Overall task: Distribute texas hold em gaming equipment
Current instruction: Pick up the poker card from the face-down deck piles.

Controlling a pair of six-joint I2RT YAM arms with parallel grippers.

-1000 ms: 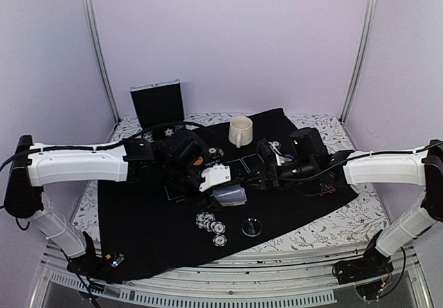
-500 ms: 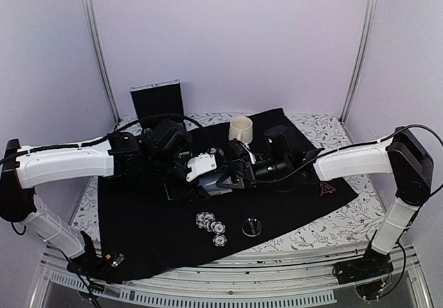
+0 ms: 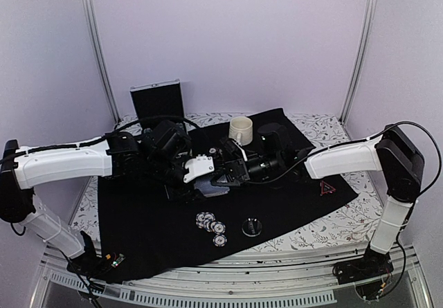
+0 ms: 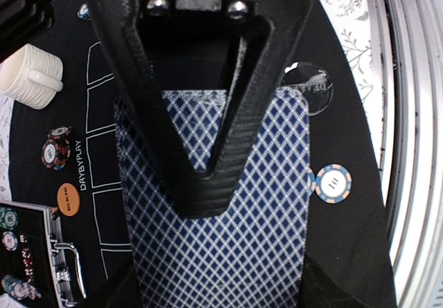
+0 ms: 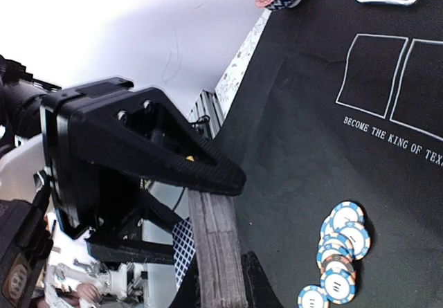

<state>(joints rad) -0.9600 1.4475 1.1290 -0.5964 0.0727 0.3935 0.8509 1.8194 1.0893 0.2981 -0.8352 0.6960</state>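
Currently the deck of playing cards [image 4: 228, 252] is held above the black cloth mat [image 3: 138, 232] at the centre of the overhead view, between the two grippers. Its backs carry a fine blue-and-white diamond lattice. Edge-on in the right wrist view it reads as a thick, squared grey stack. The right gripper [image 3: 227, 176] has its fingers clamped across the thickness of the deck, with one matte black, finely ridged, triangular finger [image 4: 208, 176] lying flat on the top card. The left gripper [image 3: 204, 178] has its fingers spread wide along the deck's two long edges; whether they press on it cannot be told. Below centre of the overhead view, a loose cluster of round poker chips [image 3: 211, 223] with striped rims lies on the mat, and a clear, round dealer disc [image 3: 252, 226] lies just right of it. A red-edged triangle token [image 3: 327, 187] lies at the mat's right side. A flat orange disc [image 4: 67, 198] sits at the left edge of the left wrist view, beside white printed rectangles. A cream, ribbed mug [image 3: 240, 131] stands upright above centre. A black case [image 3: 157, 104] with a metal rim stands at upper left, its lid upright.
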